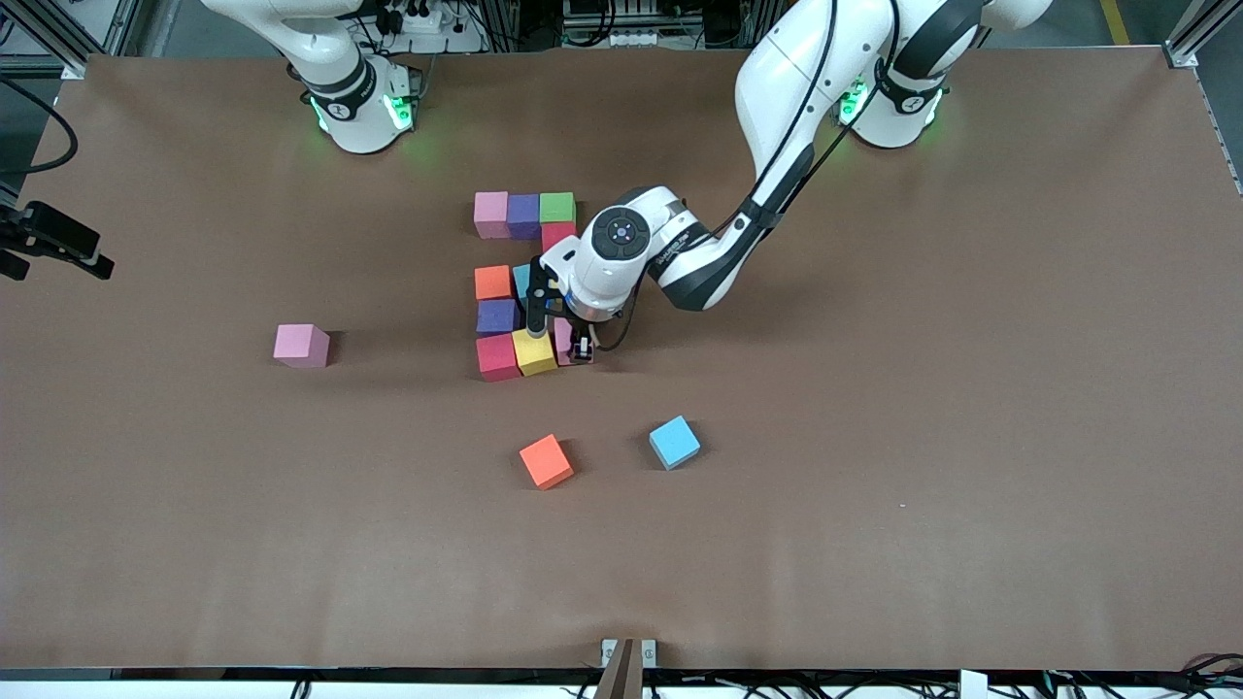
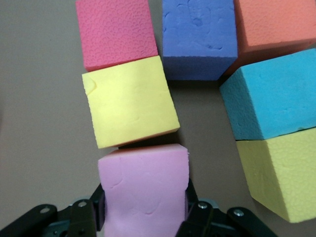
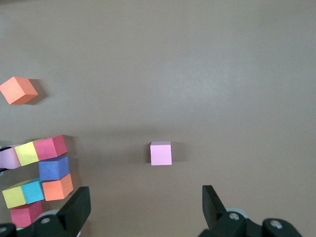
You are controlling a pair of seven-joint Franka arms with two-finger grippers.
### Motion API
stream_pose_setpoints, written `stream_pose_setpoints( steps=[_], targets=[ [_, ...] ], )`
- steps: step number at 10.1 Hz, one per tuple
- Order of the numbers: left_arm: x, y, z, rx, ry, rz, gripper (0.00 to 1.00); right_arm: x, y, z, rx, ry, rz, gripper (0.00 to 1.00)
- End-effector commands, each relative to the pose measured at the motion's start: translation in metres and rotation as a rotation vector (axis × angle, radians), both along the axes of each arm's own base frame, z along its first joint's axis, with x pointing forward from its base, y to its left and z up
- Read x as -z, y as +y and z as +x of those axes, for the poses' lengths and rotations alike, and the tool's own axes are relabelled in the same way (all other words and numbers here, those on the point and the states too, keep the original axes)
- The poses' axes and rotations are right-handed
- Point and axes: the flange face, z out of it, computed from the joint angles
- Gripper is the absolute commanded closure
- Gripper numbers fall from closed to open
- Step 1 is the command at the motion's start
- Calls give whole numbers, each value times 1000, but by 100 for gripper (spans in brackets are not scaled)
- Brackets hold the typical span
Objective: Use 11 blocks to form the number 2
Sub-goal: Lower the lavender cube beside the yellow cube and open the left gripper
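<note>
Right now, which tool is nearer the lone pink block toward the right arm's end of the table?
Right. The right tool hangs open above the lone pink block; the left tool grips another pink block at the figure.

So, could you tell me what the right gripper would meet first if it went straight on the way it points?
Probably just the bare table. The right gripper is open and points down at it; the lone pink block lies slightly ahead, though depth is unclear.

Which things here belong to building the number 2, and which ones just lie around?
Belong to the job:
- the number 2, nearly finished
- pink block held in the left end effector

Lying about:
- loose pink block
- loose orange block
- loose blue block
- right end effector, open, waiting
</note>
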Motion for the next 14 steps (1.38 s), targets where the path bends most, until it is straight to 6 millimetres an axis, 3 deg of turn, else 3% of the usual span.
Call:
stream_pose_setpoints(
  steps=[1,4,6,7,8,9,10,14],
  targets=[
    [2,-4,5,18,3,-6,100,-4,3,-4,11,-10,10,0],
    [2,-6,2,21,3,-6,100,-5,2,-4,12,-13,8,0],
    [1,-8,1,21,5,-9,93,-6,2,-4,12,-16,8,0],
    [1,-8,1,19,5,-9,83,-6,1,-4,14,-16,8,0],
    [1,-8,1,22,4,-8,46,-6,1,-4,14,-16,8,0],
    [1,-8,1,20,4,-8,39,-6,1,-4,14,-18,8,0],
    [1,-8,1,19,5,-9,0,-6,3,-4,11,-18,8,0],
    [-6,-9,0,15,3,-16,0,-6,3,-4,11,-18,8,0]
  ],
)
